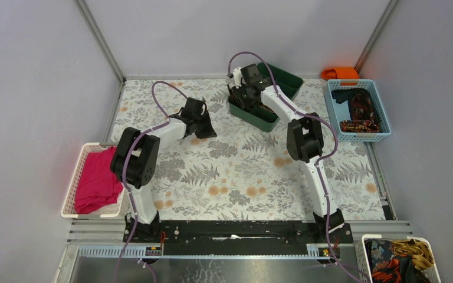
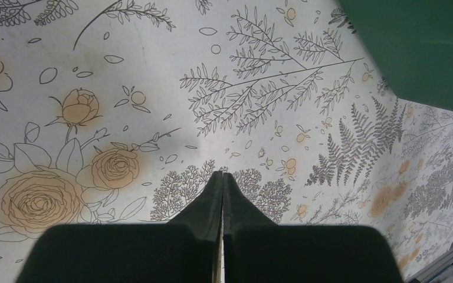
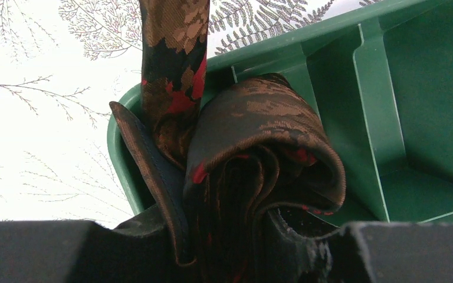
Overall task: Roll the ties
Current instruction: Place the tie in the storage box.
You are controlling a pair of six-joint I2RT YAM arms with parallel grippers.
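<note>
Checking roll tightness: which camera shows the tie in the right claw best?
Right wrist: the rolled tie fills the frame, folds visible, at the green tray. Top external mostly hides it under the right claw; left wrist misses it.

1. We are looking at a robotics lab cell: plain grey panel walls on metal posts enclose it.
2. We see two robot arms bolted to a black rail.
3. We note sorting baskets edging a flower-printed tabletop.
</note>
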